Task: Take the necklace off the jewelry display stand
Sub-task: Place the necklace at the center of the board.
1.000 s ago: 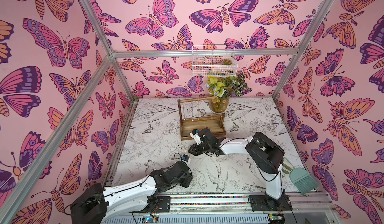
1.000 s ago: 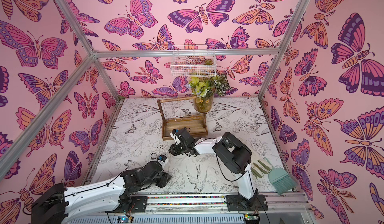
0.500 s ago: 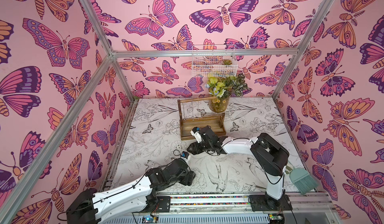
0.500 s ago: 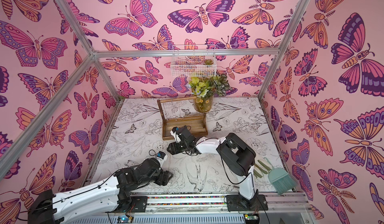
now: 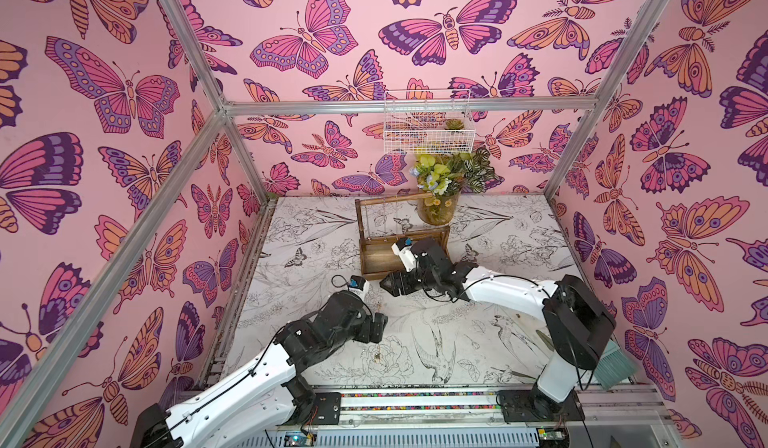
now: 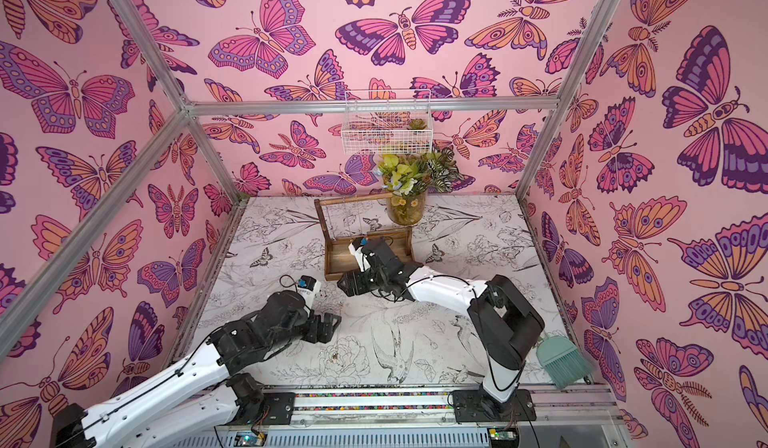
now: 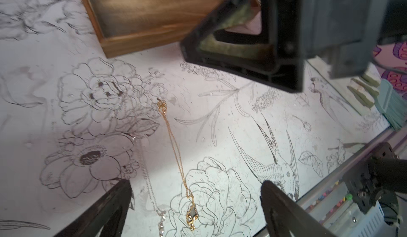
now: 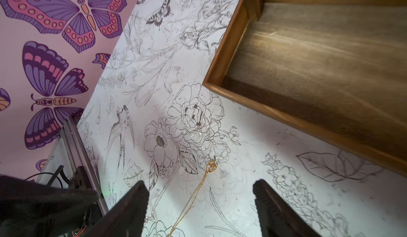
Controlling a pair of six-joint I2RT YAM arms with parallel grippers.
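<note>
1. Left tool (image 5: 376, 327): low over the surface (image 5: 511, 233), at about 7 o'clock from the stand. In the left wrist view (image 7: 195, 182) its jaws are spread wide and grip nothing; the chains lie flat on the surface below the gap.

2. Silver chain (image 7: 146, 174): laid out on the surface just beside the gold one, at its 9 o'clock side in a top view. It is too fine to make out there.

3. Gold necklace (image 7: 174, 145): off the stand and lying stretched on the surface, running roughly 12 to 6 o'clock. Its dark pendant (image 5: 377, 356) sits at the 6 o'clock end, on a printed flower. It touches neither tool.

4. Jewelry display stand (image 5: 382, 258): brown wood, upright, at 12 o'clock from the gold necklace and apart from it.

5. Right tool (image 5: 392, 285): at the stand's near edge, at about 1 o'clock from the necklace's far end. In the right wrist view (image 8: 199, 182) its jaws are wide apart and empty.

6. Wire basket (image 5: 428, 134): white, hung on the back wall.

7. Vase of flowers (image 5: 438, 211): at 1 o'clock from the stand, just behind it.

8. Teal brush (image 5: 615, 362): at the surface's 4 o'clock edge.
</note>
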